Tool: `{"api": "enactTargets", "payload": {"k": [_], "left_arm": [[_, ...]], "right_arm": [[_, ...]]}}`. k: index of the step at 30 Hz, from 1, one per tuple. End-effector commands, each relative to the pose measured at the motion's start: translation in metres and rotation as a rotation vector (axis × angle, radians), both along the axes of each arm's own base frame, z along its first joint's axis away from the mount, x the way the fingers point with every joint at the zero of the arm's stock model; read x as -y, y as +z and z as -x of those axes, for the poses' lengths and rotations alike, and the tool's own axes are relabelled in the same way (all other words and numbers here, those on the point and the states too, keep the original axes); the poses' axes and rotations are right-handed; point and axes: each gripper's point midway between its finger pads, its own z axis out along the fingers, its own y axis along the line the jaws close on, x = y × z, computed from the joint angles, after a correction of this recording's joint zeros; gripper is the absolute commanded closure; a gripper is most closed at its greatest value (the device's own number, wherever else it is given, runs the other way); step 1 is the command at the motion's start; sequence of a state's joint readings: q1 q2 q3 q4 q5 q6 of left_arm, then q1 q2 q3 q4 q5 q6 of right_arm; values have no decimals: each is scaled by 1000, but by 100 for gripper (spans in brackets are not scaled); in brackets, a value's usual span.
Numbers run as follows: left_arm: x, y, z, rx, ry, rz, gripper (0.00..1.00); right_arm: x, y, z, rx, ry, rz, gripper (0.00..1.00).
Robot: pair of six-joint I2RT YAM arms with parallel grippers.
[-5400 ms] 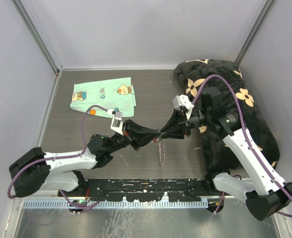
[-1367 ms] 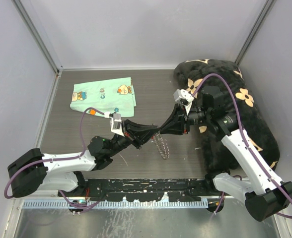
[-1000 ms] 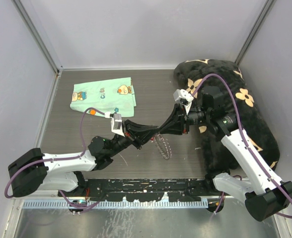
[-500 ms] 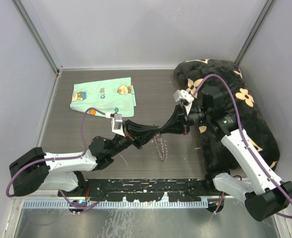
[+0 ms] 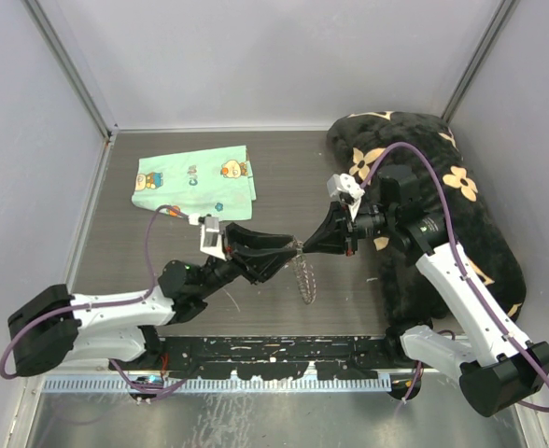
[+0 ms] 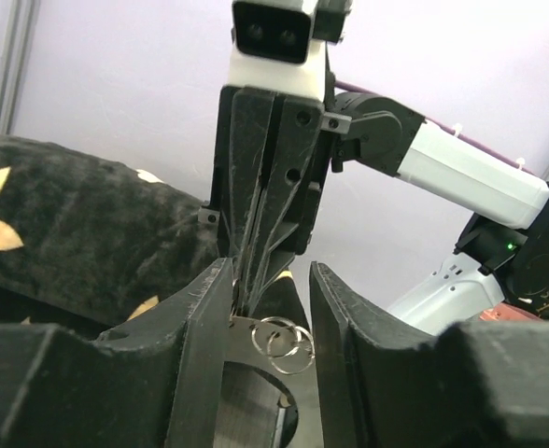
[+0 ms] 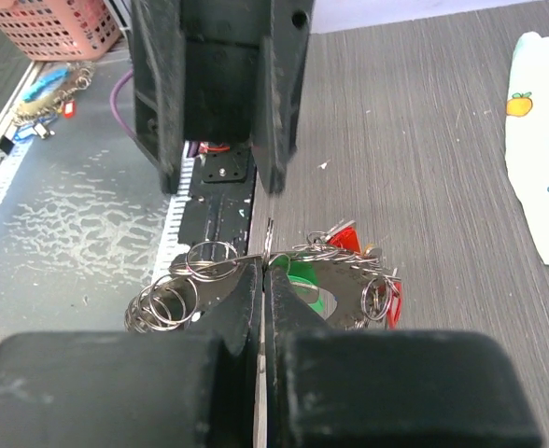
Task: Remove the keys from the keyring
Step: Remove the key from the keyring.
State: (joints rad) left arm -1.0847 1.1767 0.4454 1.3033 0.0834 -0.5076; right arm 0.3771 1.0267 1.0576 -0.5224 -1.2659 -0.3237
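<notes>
Zero removals confirmed, by my read: the right gripper [image 7: 263, 273] is pinched fully together on the rim of the keyring [image 7: 344, 261], and its wrist view shows the wire caught right at the tips with the loop spreading to either side. Facing it, the left gripper [image 6: 270, 273] has its jaws apart, straddling the right one's tip and clamping nothing. A cluster of small split rings [image 6: 282, 338] hangs in the gap between its fingers [image 6: 204, 317], touching neither as far as I can see. Bunched on the keyring just beside the right fingertips are the keys [image 7: 342, 239] – a red head and a green head are readable, the rest is a tangle of silver. From above, the keyring dangles below the point where the two grippers meet, over the middle of the table [image 5: 284, 187]; can't tell whether its lower end touches the surface. Further out, a mint cartoon-print cloth [image 5: 195, 179] lies at the far left, well apart from the action, and a black flower-print cushion [image 5: 443, 177] runs along the right side behind the right arm. A tiny teal speck [image 5: 217, 205] sits by the cloth's near edge, too small to call a key. Status call: early – one arm anchors the keyring and the other is free to pick a key or a split ring. Left to do is essentially everything: each key has to be worked round and off the wire, and the bunch visible on the loop says none of that is finished.
</notes>
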Motion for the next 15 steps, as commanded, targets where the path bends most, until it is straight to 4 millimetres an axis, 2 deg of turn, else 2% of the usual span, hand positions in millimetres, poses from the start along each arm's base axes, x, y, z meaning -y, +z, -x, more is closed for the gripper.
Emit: {"api": "enactTargets", "payload": {"k": [1,4,9,12,15], "left_arm": [[-22,17,7,65,48,-1,56],[-30,5,10,77,75,-172,47],[-48,-11,22,146,65,-489,43],[-48,-21,26,224,42,-584,42],[-40,-20,22,271,48,-592,42]], "right_arm": [[7,11,-4,157,-33,20,99],[16,3,-10,253,-62,112,99],[35,-8,-15,389,-26,328,99],[44,-13,-13,407,3,420,99],[43,-14,-7,430,37,468,99]]}}
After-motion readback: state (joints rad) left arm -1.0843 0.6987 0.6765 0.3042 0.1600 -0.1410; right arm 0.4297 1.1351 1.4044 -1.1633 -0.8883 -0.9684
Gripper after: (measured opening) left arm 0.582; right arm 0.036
